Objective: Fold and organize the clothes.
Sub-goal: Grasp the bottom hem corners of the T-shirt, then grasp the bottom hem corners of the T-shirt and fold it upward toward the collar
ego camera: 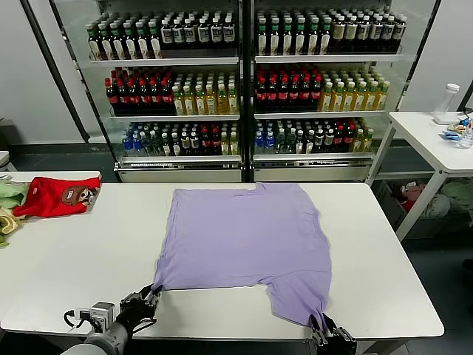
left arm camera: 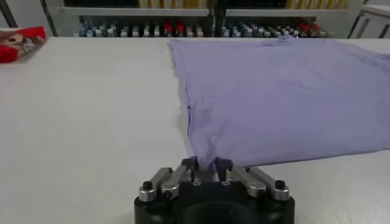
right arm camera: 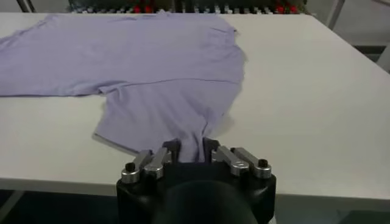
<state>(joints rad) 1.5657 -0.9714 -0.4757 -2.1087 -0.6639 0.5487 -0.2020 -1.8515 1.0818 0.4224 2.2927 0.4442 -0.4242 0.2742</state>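
Observation:
The clothes, a lavender T-shirt (ego camera: 244,237), lie spread flat on the white table (ego camera: 89,251) with no print showing. My left gripper (ego camera: 151,293) is at the shirt's near-left corner, shut on a pinch of the cloth (left arm camera: 274,91); in the left wrist view the cloth bunches between the fingers of the left gripper (left arm camera: 205,164). My right gripper (ego camera: 321,322) is at the table's front edge, shut on the tip of the near-right part of the shirt (right arm camera: 152,67). There the cloth narrows into the right gripper (right arm camera: 190,146).
A red garment (ego camera: 55,196) with a brownish print lies at the table's far left, beside green and yellow cloths (ego camera: 9,196). Drink coolers (ego camera: 244,81) stand behind the table. A second white table (ego camera: 436,137) with a bottle is at the right.

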